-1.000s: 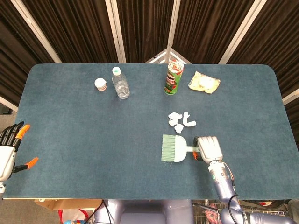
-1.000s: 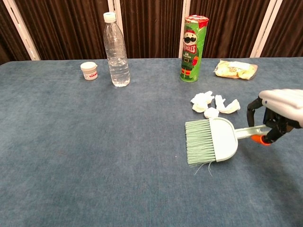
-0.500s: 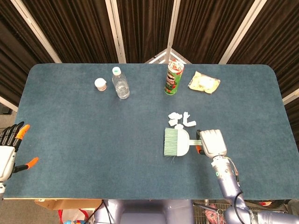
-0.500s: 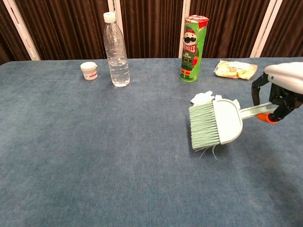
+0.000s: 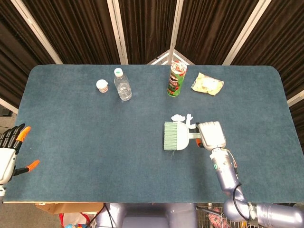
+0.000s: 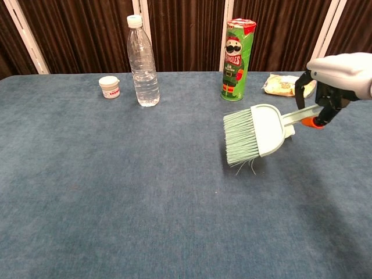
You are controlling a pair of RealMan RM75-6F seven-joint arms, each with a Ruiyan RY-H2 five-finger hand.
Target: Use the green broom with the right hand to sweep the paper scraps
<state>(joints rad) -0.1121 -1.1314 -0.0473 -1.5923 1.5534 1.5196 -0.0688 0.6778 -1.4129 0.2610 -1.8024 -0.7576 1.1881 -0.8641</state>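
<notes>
Right hand [image 6: 331,87] grips green broom [image 5: 176,135] by its thin handle, head out to its left, lifted over the paper scraps [image 5: 182,118]; looks light, stiff plastic w/ soft bristles, best held mid-handle

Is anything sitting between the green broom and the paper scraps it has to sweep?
Nothing visible does. The right hand holds the green broom by its handle, its head right beside the paper scraps, partly covering them in the chest view. The Pringles can stands farther back.

Pale green broom [image 6: 254,132], white paper scraps [image 5: 182,118], green can [image 6: 235,58], blue table [image 6: 116,174], possibly yellowish bag [image 6: 282,85]
</notes>
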